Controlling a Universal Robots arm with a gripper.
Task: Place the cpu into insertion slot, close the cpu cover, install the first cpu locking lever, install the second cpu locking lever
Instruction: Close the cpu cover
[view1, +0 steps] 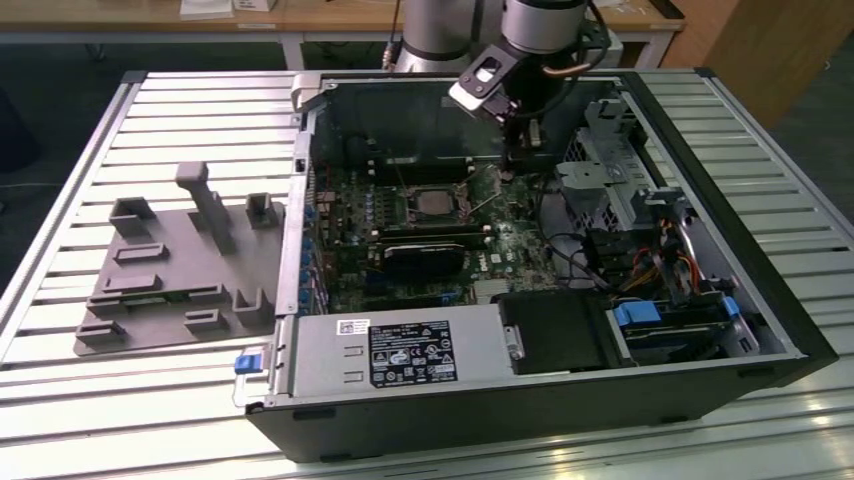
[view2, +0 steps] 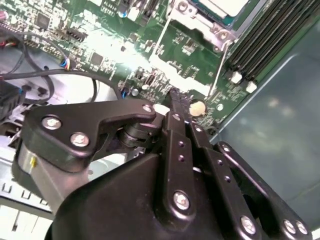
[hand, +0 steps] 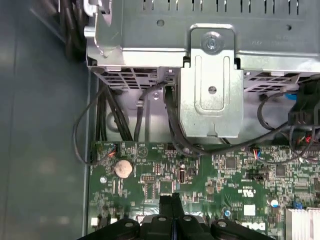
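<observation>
As my arm hangs into the open case (view1: 781, 280), the exterior view shows my hand (view1: 525, 160) over the green board (view1: 514, 250), close to its far edge. It is on the exterior view's right of the slot (view1: 434, 203) and apart from it. The slot sits in the far half of the board, with a bright rim around it.

In the second wrist view my fingers (view2: 172, 125) are pressed together, and I see nothing between them. Their tips are low over the board, just beside a round battery (view2: 197, 107). Further along the board the pale face of the cpu (view2: 225, 5) lies in the slot. A metal frame (view2: 204, 24) goes around it, which I take for the cover. Two thin rods (view2: 162, 34) run from the slot toward my hand. I think they are the levers, but I cannot tell if they are locked.

In the first wrist view my hand (hand: 170, 200) is again shut and empty. The battery (hand: 123, 168) lies near the board's corner, and a grey metal cage (hand: 210, 75) with black cables stands past the board's edge.

I judge the cpu to be light, thin and stiff, but fragile underneath. It is best taken by two opposite edges and kept flat, never by its face. The levers are probably springy wire, best pushed near the free end.
</observation>
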